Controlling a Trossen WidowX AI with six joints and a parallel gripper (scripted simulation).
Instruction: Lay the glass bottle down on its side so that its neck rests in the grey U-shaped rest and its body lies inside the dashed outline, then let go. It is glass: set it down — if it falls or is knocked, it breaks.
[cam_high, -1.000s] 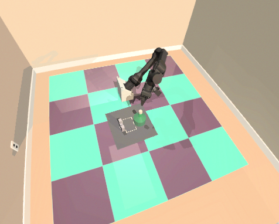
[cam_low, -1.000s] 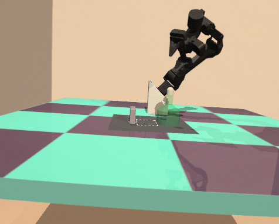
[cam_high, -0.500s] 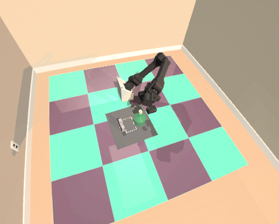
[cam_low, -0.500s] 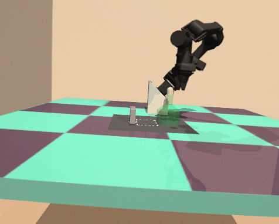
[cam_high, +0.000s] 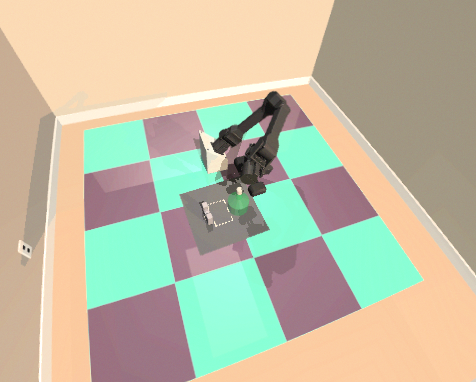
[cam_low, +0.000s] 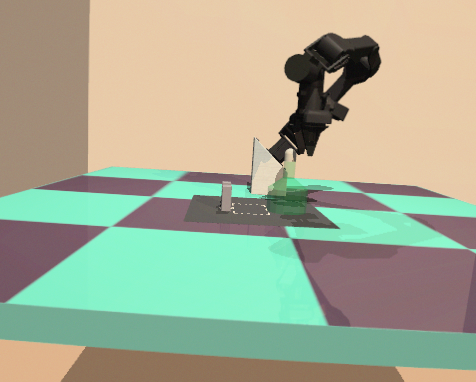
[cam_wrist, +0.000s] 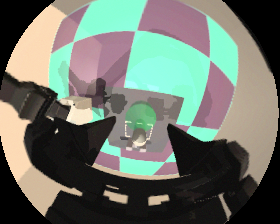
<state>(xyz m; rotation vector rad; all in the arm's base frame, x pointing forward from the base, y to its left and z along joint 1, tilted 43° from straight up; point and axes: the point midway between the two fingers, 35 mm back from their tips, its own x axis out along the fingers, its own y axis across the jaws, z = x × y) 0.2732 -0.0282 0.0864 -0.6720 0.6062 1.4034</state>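
Warm, bright light, soft shadows
The wrist view bends the chequered teal-and-mauve tabletop (cam_high: 131, 340) (cam_low: 165, 280) (cam_wrist: 165, 65); its corners are black.

I can't name the kind of room. I see plain peach walls (cam_high: 180, 50) (cam_low: 200, 100), white baseboards (cam_high: 200, 102), a wall outlet (cam_high: 25, 249) at left and a checkered tabletop (cam_high: 130, 340) (cam_low: 175, 280) (cam_wrist: 165, 65).

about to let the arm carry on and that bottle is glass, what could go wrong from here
The open gripper is above the upright glass bottle; a fingertip could clip its slim neck on the way down and topple it. Laid over from beside the dashed outline, its neck might strike or miss the grey rest.
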